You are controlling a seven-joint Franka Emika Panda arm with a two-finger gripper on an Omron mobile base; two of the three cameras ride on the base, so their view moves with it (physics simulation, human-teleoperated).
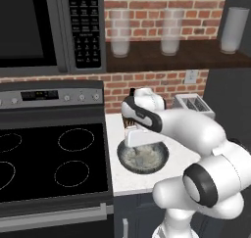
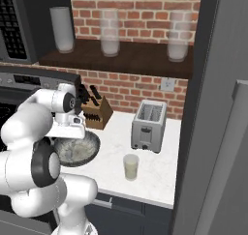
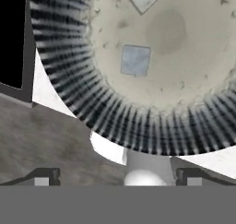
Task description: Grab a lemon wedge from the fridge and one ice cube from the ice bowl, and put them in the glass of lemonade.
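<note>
Arm (image 1: 196, 129) bent low, pincer (image 3: 118, 176) spread wide above ice bowl (image 3: 69, 80).

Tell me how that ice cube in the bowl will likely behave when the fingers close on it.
The ice cube looks small with flat faces, so it probably won't roll, but it may be slick and slide on the ice bowl's smooth floor. It seems light, so the open gripper could nudge it aside if it closes off-centre.
</note>
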